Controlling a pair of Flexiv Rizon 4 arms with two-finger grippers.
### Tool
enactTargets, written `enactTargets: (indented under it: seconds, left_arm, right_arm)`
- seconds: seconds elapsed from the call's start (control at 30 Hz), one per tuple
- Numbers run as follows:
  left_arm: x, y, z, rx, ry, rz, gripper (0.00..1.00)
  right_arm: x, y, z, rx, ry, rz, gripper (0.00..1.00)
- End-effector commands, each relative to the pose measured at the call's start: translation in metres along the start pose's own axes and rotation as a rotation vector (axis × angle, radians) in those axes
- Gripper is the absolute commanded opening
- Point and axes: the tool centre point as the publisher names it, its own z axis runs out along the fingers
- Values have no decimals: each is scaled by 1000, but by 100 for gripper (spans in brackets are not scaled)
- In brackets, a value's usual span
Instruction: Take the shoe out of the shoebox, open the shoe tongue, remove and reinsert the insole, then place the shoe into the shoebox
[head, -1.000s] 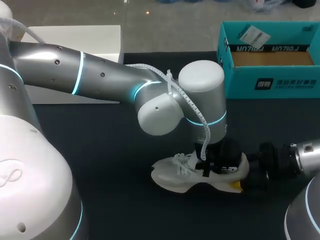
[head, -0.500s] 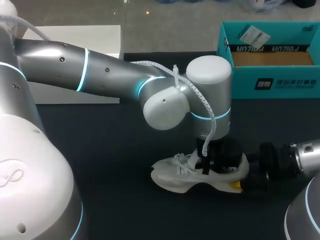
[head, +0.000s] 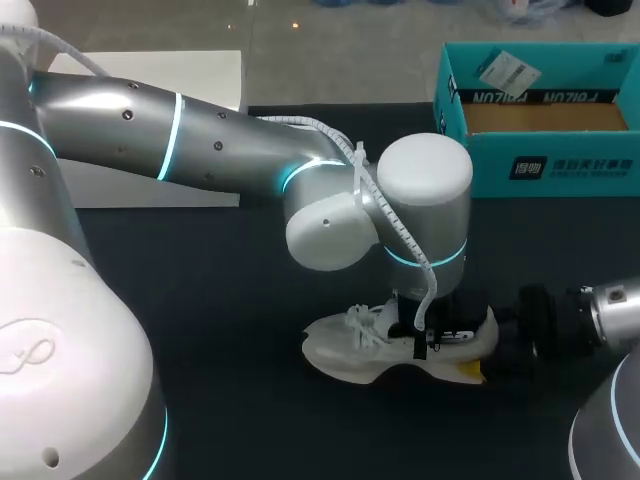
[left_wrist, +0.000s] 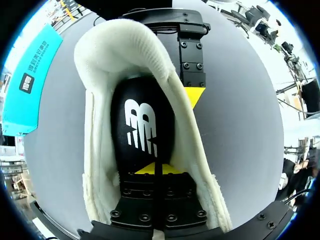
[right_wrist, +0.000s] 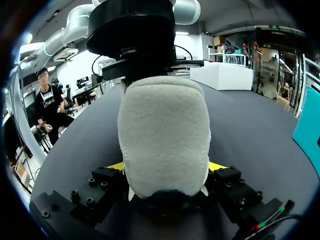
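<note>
A white shoe (head: 385, 352) lies on its sole on the black table, toe to the left. My left gripper (head: 428, 338) points straight down into its opening. In the left wrist view its yellow tips (left_wrist: 155, 168) are shut together on the near end of the black insole (left_wrist: 142, 127), which has a white logo. My right gripper (head: 482, 362) comes in from the right at table level. In the right wrist view the shoe's padded heel (right_wrist: 165, 130) sits between its fingers (right_wrist: 116, 166), which touch both sides. The teal shoebox (head: 540, 160) stands open at the back right.
A white box lid (head: 150, 75) lies at the back left of the table. The teal box wall (left_wrist: 30, 85) shows beyond the shoe in the left wrist view. Bare black tabletop (head: 220, 320) stretches left of and in front of the shoe.
My left arm has shifted slightly right and down over the shoe, and its fingers have closed inside the opening. The shoe and the right gripper have stayed in place.
</note>
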Motion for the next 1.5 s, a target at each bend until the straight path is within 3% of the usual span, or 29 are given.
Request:
enactTargets:
  seconds: [0.03,0.6,1.23,1.33,1.5]
  left_arm:
    - [-4,18,32,31,-123,-58,0]
    - [-17,22,-28,152,-190,-123,0]
    - [-24,23,-57,333,-129,-158,0]
    - [-23,21,-63,378,-124,-160,0]
    - [-23,18,-82,530,-81,-164,0]
  right_arm:
    - [2,1,-1,4,-2,1,0]
    - [2,1,-1,4,-2,1,0]
    - [2,1,-1,4,-2,1,0]
    - [2,1,-1,4,-2,1,0]
    - [2,1,-1,4,-2,1,0]
